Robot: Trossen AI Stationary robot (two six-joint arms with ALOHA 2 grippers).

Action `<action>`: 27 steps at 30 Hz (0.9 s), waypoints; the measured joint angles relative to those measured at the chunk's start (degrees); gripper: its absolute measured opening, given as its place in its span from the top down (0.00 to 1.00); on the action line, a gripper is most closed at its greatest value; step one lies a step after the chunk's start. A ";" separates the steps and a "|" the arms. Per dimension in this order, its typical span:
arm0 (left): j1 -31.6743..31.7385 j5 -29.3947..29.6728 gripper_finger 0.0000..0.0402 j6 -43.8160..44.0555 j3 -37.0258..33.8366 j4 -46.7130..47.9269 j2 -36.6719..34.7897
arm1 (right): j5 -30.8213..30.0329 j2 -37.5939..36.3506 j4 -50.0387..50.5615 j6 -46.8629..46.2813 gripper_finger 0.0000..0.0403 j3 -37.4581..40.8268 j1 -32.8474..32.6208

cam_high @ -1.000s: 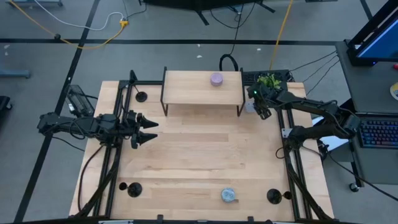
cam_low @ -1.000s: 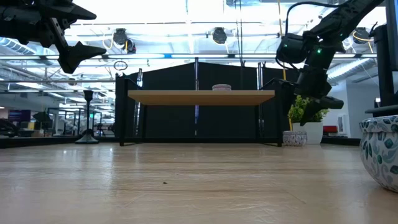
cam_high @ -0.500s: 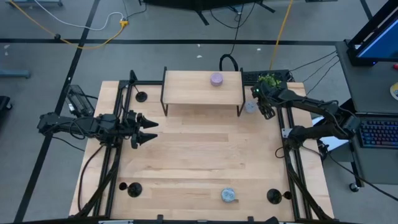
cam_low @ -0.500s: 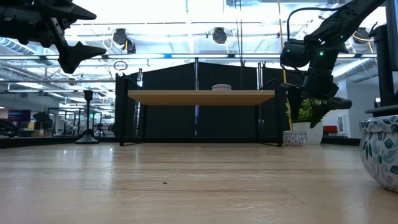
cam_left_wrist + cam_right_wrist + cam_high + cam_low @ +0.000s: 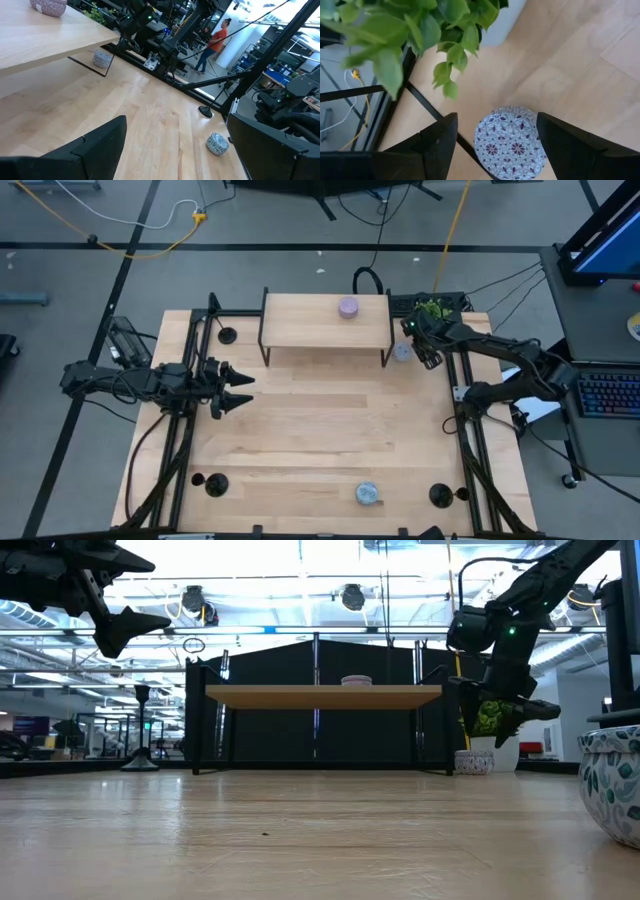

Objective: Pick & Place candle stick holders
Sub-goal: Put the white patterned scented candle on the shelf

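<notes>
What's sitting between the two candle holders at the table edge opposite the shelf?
A small patterned pot sits between the left-side holder and the right-side holder, nearer the right-side one. The high view shows it.

Even, bright light falls from overhead; in the high view the pale counter (image 5: 320,430) is evenly lit, with only soft, short shadows under the small shelf (image 5: 325,320) at its far side; in the low view the ceiling lamps (image 5: 350,595) glare white and the arms stand as dark silhouettes against them; the near wood there is smeared out of focus; in the right wrist view the leaves (image 5: 395,40) are blurred, the patterned pot (image 5: 510,142) sharper.
</notes>
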State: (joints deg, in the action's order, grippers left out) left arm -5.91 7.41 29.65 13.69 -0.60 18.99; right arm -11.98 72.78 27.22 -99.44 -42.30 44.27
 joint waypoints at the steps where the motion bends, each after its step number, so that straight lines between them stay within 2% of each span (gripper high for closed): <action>1: 0.01 -0.01 0.13 0.02 0.00 0.00 0.01 | 0.01 0.33 -0.01 0.37 0.34 0.00 0.00; 10: 0.01 -0.01 0.13 0.47 0.00 0.00 0.00 | 0.04 1.09 -0.02 -2.52 0.27 0.00 0.00; 22: 0.29 0.30 0.13 0.56 0.00 0.48 0.02 | 0.43 1.27 -0.06 -0.32 0.26 -0.02 0.00; 27: 1.41 0.14 0.13 -0.05 0.00 0.46 0.00 | 2.98 1.58 -0.43 -0.31 0.24 -0.02 0.03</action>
State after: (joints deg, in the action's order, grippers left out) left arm -4.49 7.55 29.61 13.69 -0.14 18.98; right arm -9.00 74.36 26.80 -99.75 -42.33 44.31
